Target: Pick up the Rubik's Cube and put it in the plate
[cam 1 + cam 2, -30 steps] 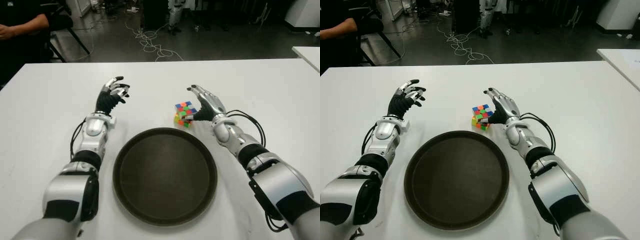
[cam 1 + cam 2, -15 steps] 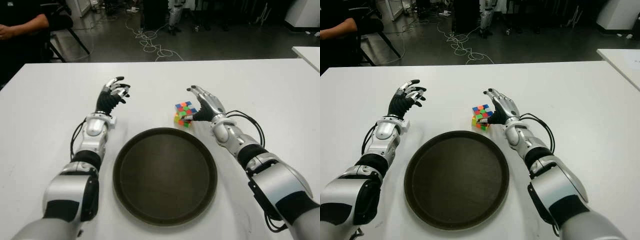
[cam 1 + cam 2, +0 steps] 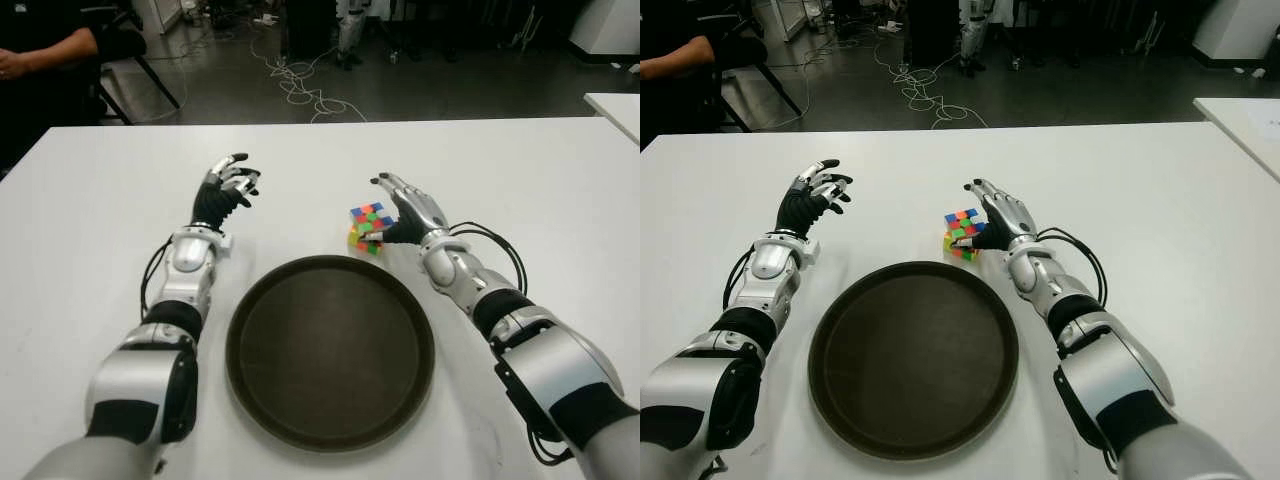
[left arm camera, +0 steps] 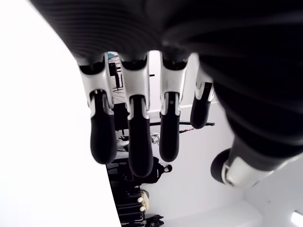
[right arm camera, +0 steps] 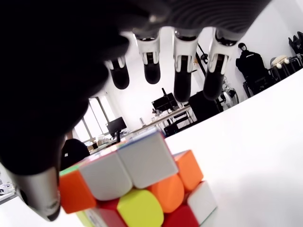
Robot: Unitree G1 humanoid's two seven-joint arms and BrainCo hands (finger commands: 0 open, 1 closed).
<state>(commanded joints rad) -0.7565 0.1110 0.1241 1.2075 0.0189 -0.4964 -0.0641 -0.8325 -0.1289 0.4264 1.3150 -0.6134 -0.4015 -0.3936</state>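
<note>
The Rubik's Cube (image 3: pixel 367 227) sits on the white table (image 3: pixel 90 210) just beyond the far right rim of the round dark plate (image 3: pixel 330 350). My right hand (image 3: pixel 405 208) is beside the cube on its right, fingers spread over it and the thumb close to its near side; in the right wrist view the fingers (image 5: pixel 182 71) hang above the cube (image 5: pixel 137 184) without closing on it. My left hand (image 3: pixel 225 186) shows left of the plate's far edge, fingers relaxed and holding nothing.
A person's arm (image 3: pixel 40 50) shows by a chair at the table's far left corner. Cables (image 3: pixel 300 85) lie on the floor behind the table. Another white table's corner (image 3: pixel 615 105) shows at the right edge.
My right hand has crept slightly left, toward the cube. The cube, plate and left hand have not moved.
</note>
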